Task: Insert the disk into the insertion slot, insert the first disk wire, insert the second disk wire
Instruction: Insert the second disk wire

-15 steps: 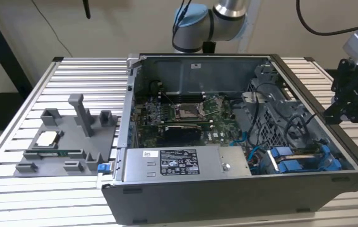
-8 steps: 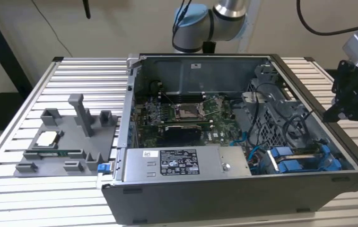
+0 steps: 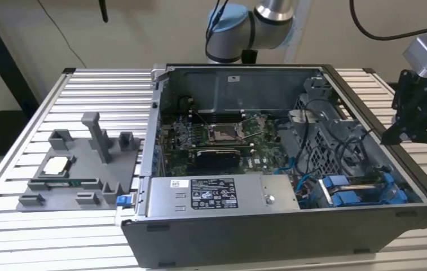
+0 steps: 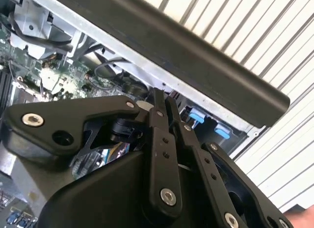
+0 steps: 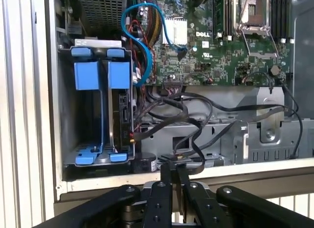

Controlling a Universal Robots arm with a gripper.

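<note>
End effector (image 5: 171, 171) pressed together, pinching a black cable, above case (image 3: 394, 169) edge at the exterior view's right. Disk (image 5: 122, 115) sits on edge in slot (image 5: 66, 110), blue caddy (image 5: 100, 75) tabs showing in first wrist view. Black wires (image 5: 196, 115) lie loose beside it. Grey fixture (image 3: 78, 169) on desk (image 3: 17, 220), left of case.
</note>
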